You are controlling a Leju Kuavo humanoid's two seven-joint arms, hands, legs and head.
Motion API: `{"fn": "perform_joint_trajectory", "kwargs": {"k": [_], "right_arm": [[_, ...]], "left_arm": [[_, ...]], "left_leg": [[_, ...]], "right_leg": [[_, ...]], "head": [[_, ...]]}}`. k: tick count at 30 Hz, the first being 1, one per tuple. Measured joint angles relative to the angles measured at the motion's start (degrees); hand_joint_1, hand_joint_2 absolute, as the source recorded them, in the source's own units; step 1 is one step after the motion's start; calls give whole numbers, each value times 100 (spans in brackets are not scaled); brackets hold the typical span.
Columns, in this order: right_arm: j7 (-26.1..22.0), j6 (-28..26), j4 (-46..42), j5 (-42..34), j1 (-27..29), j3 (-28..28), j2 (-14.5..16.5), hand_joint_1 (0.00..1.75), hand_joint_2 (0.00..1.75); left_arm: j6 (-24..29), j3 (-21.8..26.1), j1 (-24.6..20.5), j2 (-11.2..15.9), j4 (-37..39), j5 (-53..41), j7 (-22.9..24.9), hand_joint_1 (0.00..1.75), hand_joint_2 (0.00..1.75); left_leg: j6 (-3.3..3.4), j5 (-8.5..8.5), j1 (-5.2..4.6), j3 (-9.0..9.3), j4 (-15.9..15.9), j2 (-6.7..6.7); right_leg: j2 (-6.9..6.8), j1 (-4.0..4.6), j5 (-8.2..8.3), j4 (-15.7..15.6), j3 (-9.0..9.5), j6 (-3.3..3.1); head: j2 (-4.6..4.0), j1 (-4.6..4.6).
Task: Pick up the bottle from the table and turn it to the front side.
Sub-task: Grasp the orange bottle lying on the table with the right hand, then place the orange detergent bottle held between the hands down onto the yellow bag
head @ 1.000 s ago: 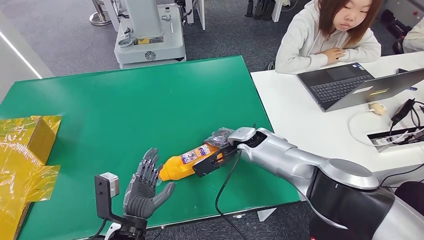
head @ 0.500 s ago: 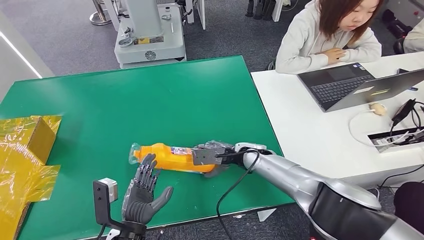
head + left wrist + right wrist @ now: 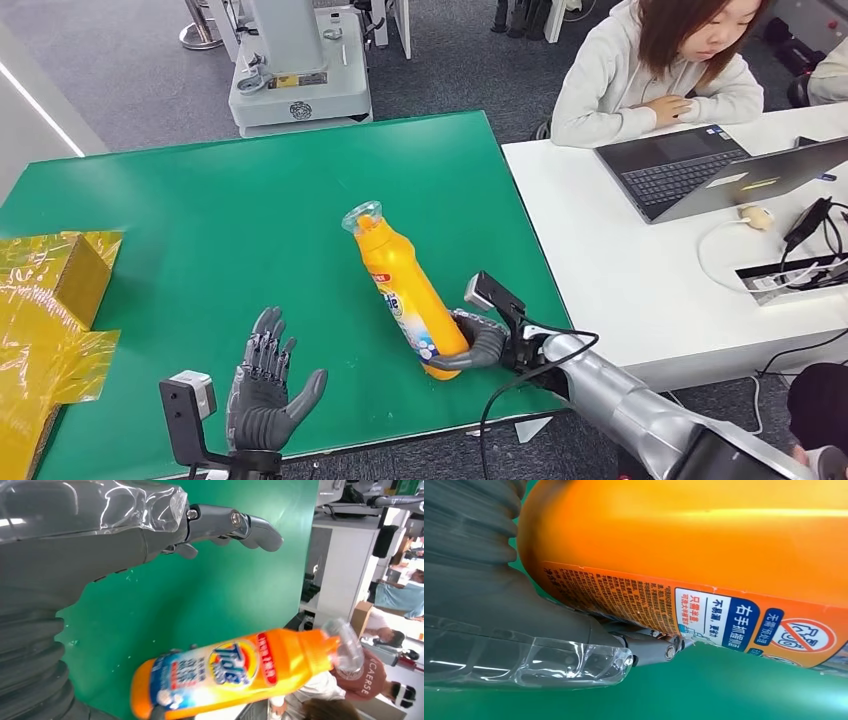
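Orange bottle (image 3: 401,287) stands tilted on the green worktop (image 3: 250,200), clear cap uppermost. Right hand (image 3: 478,342) grasps its base, fingers wrapped round it. Left hand (image 3: 262,392) hovers nearby, fingers spread, holding nothing.

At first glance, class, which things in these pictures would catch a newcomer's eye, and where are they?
The orange bottle stands out, tilted over the green table, gripped near its base by the right hand. The left hand hovers spread near the table's front edge, and crinkled yellow wrapping lies at the far left.
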Motion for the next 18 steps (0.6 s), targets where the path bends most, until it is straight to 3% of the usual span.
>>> {"fn": "perform_joint_trajectory", "kwargs": {"k": [3,8,16,18], "right_arm": [[-88,-324,-291,19,331,-69,-47,175,175],[-473,-948,-921,519,897,-347,-53,175,175],[-570,-1046,-1268,731,1064,-540,-50,175,175],[-708,-965,-1468,908,1083,-636,-49,175,175]], "left_arm": [[-71,-1,5,5,-10,92,57,0,175],[-778,-84,-16,15,-17,515,394,0,175],[-1040,-214,-80,39,-15,622,480,0,175],[-1447,-326,-242,72,40,864,610,0,175]], "left_leg": [[0,-1,0,-1,-2,1],[1,0,0,-7,-3,1],[1,0,-1,-7,-3,4],[0,3,-1,-9,-1,2]], "right_leg": [[1,0,-2,0,-3,-2],[-1,1,-2,1,-5,-2],[3,0,-1,1,-6,-2],[0,0,0,1,-7,-2]], "head": [[0,0],[0,1],[0,1],[0,1]]}}
